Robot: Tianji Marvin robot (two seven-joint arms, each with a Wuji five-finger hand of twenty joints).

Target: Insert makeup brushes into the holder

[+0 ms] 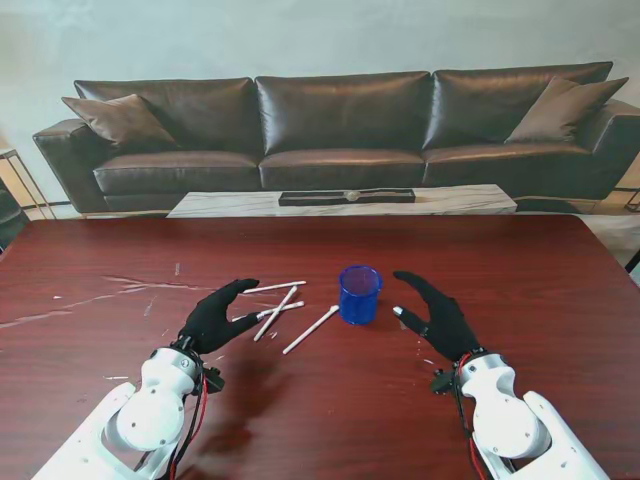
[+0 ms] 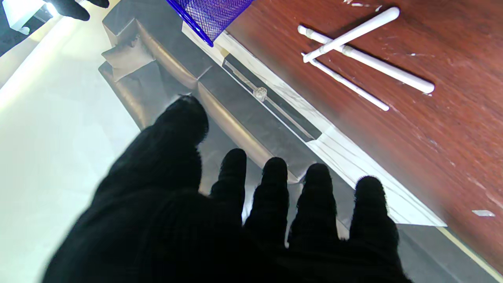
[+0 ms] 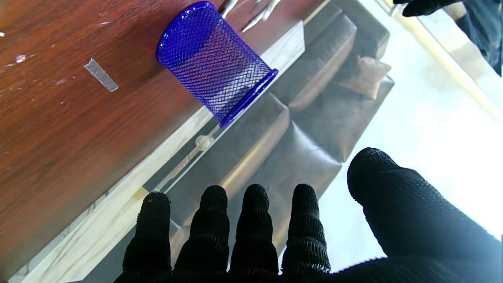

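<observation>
Flanking the blue mesh cup holder (image 1: 359, 294), both black-gloved hands spread wide, empty: left hand (image 1: 213, 318) beside white makeup brushes (image 1: 277, 311), right hand (image 1: 437, 316) opposite.

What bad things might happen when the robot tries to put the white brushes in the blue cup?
1. Three brushes lie crossed by the left hand; grabbing one may drag or roll the others.
2. The cup looks like light mesh and the open right hand isn't touching it, so a poking brush might tip it.
3. The lone brush is thin and flat on the table, likely hard to pinch.
</observation>
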